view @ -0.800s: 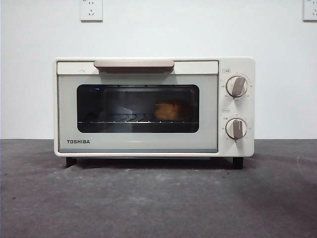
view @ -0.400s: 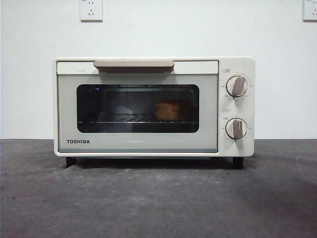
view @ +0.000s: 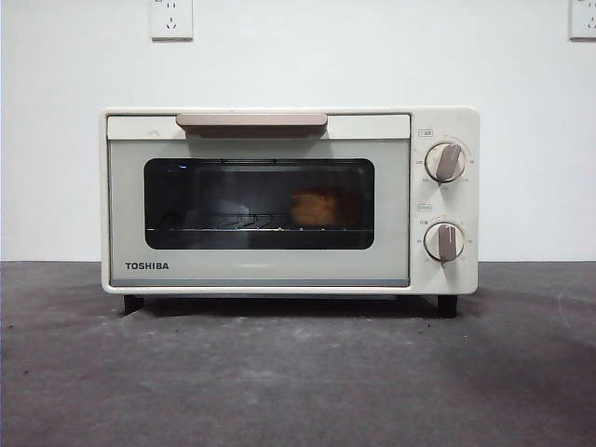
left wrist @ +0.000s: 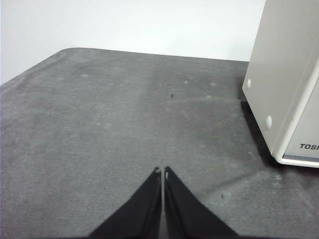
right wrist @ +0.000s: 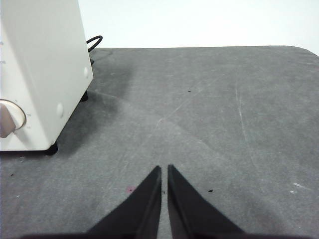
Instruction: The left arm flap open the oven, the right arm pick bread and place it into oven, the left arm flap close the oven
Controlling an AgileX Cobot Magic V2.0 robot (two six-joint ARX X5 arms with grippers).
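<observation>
The cream-white oven [view: 289,200] stands in the middle of the grey table with its glass door closed and the beige handle [view: 251,121] at the top. Behind the dark window, the golden bread [view: 314,208] rests on the wire rack, toward the right. My left gripper [left wrist: 162,172] is shut and holds nothing; it hangs over bare mat beside the oven's side wall [left wrist: 286,79]. My right gripper [right wrist: 164,169] is shut and holds nothing too, off the oven's knob side [right wrist: 40,74]. Neither arm shows in the front view.
Two beige knobs [view: 445,162] sit on the oven's right panel. A black cable [right wrist: 93,42] runs behind the oven. Wall sockets [view: 171,19] are on the white wall. Grey mat [view: 298,372] stretches in front of the oven and to both sides.
</observation>
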